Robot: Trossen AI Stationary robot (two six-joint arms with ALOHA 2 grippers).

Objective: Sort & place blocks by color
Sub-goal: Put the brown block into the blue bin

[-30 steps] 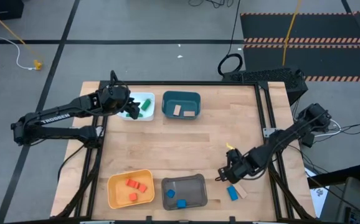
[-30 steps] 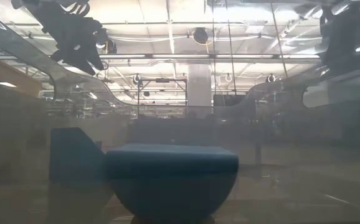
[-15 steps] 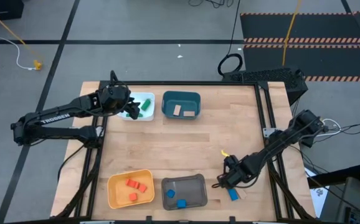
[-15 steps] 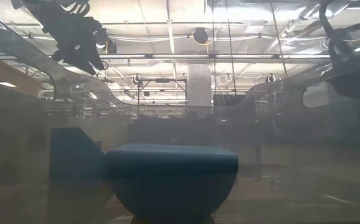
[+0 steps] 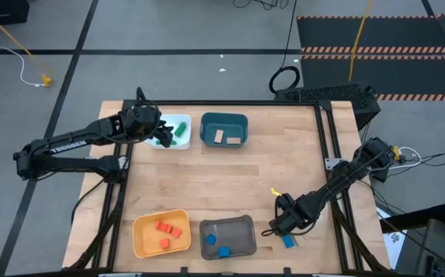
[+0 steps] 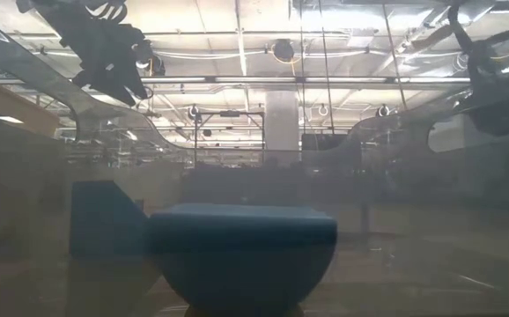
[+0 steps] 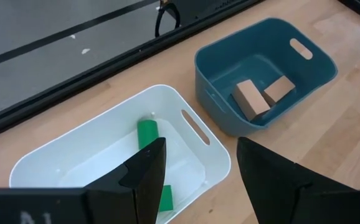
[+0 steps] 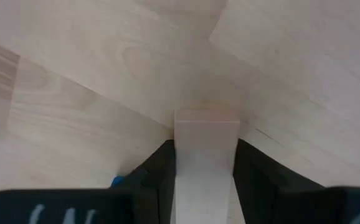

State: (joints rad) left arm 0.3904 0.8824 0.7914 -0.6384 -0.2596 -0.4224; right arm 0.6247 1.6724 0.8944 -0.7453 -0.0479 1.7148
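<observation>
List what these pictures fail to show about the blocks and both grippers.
- Right gripper, high view: its tips and part of the tan block it straddles are covered by the arm; the right wrist view shows the block, and whether the fingers touch it is unclear.
- Blue block, high view: partly under the right gripper.
- Green blocks, left wrist view: the nearer one is cut off behind the left gripper.
- Low view: the gray bin's hazy wall blurs its two blue blocks; the other blocks are not seen.

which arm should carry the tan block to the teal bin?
Right. Its claw already has the tan block between its fingers near the table's front right. The left claw hangs open over the white bin, beside the teal bin.
</observation>
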